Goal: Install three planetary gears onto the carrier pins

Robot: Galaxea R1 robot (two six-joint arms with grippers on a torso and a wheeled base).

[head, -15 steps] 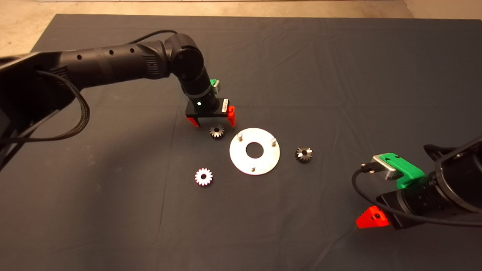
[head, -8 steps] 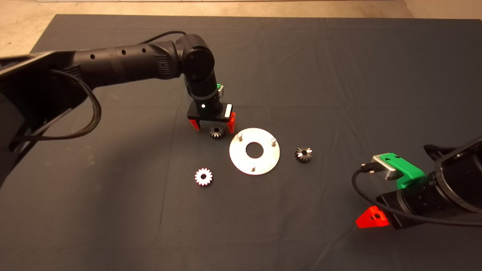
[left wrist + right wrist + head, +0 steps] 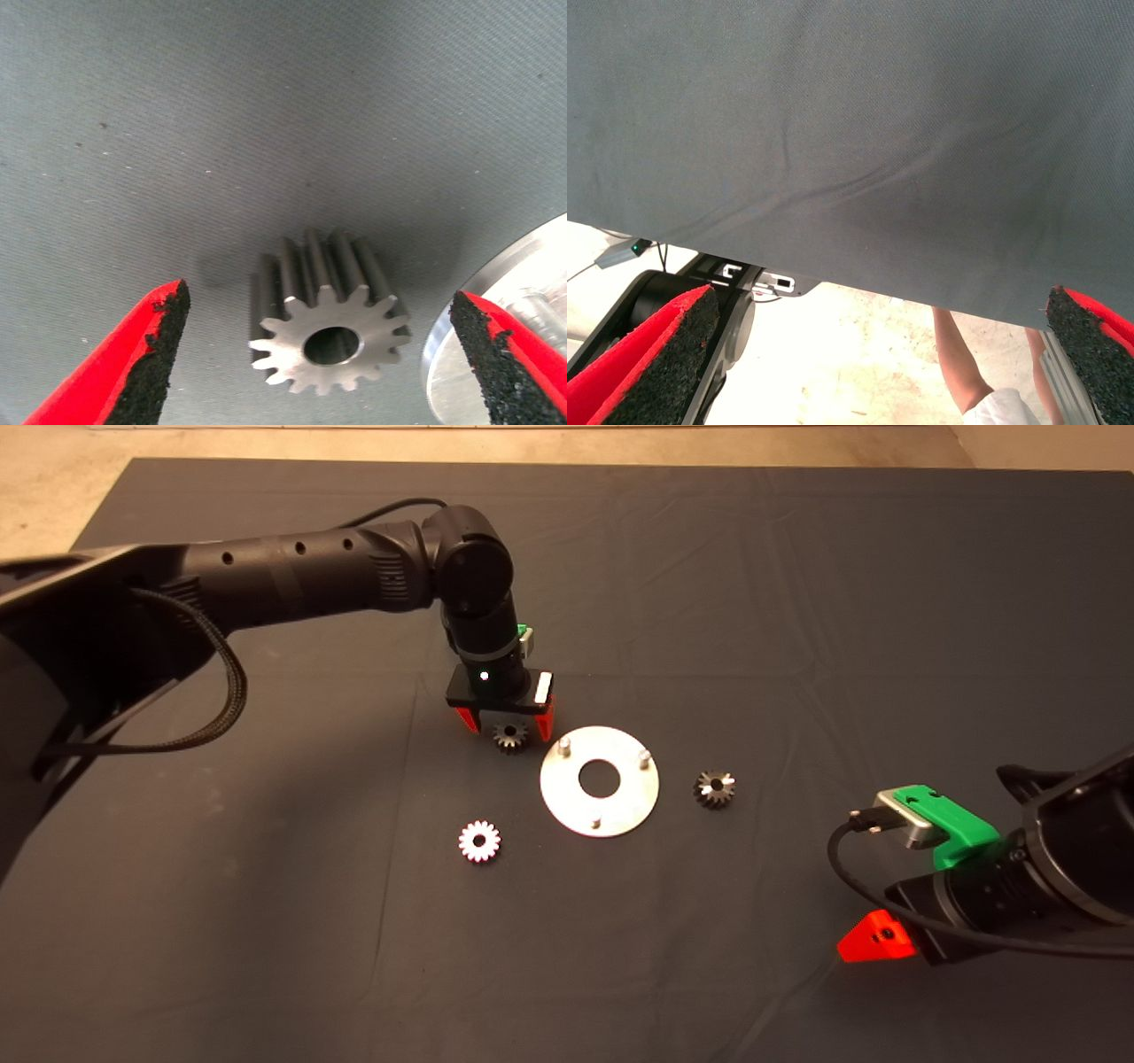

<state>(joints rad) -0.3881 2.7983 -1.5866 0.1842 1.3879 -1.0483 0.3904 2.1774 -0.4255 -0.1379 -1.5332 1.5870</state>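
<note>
The round silver disc (image 3: 620, 802) lies mid-mat with three carrier pins, all bare: one far left (image 3: 563, 743), one far right (image 3: 645, 757), one near (image 3: 596, 821). Three planetary gears lie on the mat: one (image 3: 510, 736) just left of the disc, a bright one (image 3: 479, 841) nearer and further left, a dark one (image 3: 714, 788) to the disc's right. My left gripper (image 3: 501, 722) is open and straddles the first gear (image 3: 330, 328), one finger (image 3: 142, 359) on each side, neither touching it. The disc's edge (image 3: 483, 319) shows beside the other finger. My right gripper (image 3: 877, 363) waits open at the lower right.
The dark mat (image 3: 797, 602) covers the table and has shallow creases. In the right wrist view a person's arm (image 3: 961, 363) and some equipment (image 3: 726, 292) show on the floor past the mat's edge.
My left gripper has moved toward the disc and now straddles the gear beside it. The gears, the disc and the right arm have not moved.
</note>
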